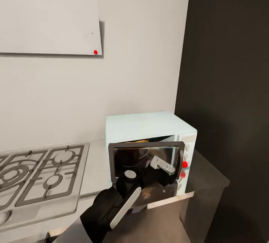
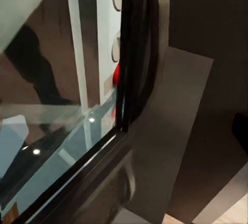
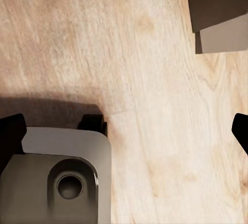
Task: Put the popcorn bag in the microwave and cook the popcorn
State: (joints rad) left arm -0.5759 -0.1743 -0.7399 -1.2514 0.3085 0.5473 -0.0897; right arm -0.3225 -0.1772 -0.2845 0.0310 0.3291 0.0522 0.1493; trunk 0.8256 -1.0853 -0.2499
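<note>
Left gripper [image 1: 164, 165]: at the front of the microwave door, black fingers in front of the dark glass near its right side, just beside the knob panel. How far the fingers are parted cannot be told, nor whether they hold anything. Left arm [image 1: 112, 207]: black with a white strip, rising from the lower middle of the head view to the door and covering the lower part of the glass.

Right gripper: two black fingertips [image 3: 11, 131] at opposite edges of the right wrist view, spread wide with nothing between them, over a pale wood floor [image 3: 150, 79]. A grey part of the robot's base [image 3: 57, 177] lies below it.

Microwave [image 1: 144, 125]: pale mint box on the countertop [image 1: 97, 168], long axis running left to right, front facing the robot. Door [image 1: 145, 146]: dark glass in a dark frame, slightly ajar at the top, a sliver of orange-brown showing in the gap; what it is cannot be told. Red knobs [image 1: 184, 164] on the white panel at the right. The left wrist view shows the door's edge [image 2: 135, 53] close up, with a red patch behind it.

Surroundings: steel gas hob [image 1: 41, 172] with grey grates, left of the microwave, apart from it. White hood [image 1: 48, 22] on the wall above, with a red dot. Tall black cabinet [image 1: 228, 86] just right of the microwave.
</note>
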